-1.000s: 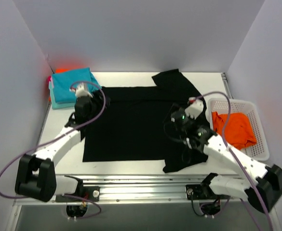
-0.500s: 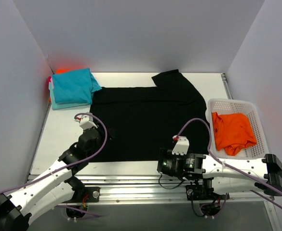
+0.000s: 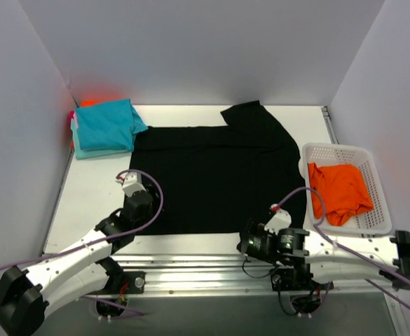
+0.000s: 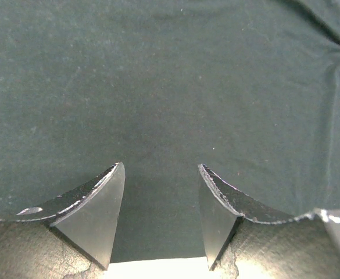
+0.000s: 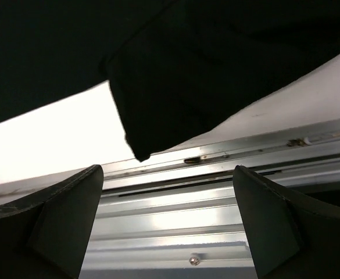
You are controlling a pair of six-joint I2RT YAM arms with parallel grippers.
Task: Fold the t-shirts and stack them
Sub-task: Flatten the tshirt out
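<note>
A large black t-shirt [image 3: 212, 175] lies spread flat in the middle of the table. My left gripper [image 3: 143, 199] is open and empty at its near left corner; in the left wrist view the gripper [image 4: 161, 167] hovers over black cloth [image 4: 170, 87]. My right gripper [image 3: 247, 245] is open and empty at the shirt's near edge; in the right wrist view the gripper [image 5: 168, 169] sits over the rail, below a black shirt corner [image 5: 158, 104]. Folded teal t-shirts [image 3: 105, 126] are stacked at the far left with pink and red edges [image 3: 73, 124]. An orange t-shirt [image 3: 339, 189] lies in the basket.
A white lattice basket [image 3: 380, 203] stands at the right edge of the table. An aluminium rail [image 3: 190, 266] runs along the near edge, also seen in the right wrist view [image 5: 175, 221]. White walls close in the left, back and right.
Both arms have drawn back to the near edge of the shirt. The near right part of the black shirt still lies flat.
</note>
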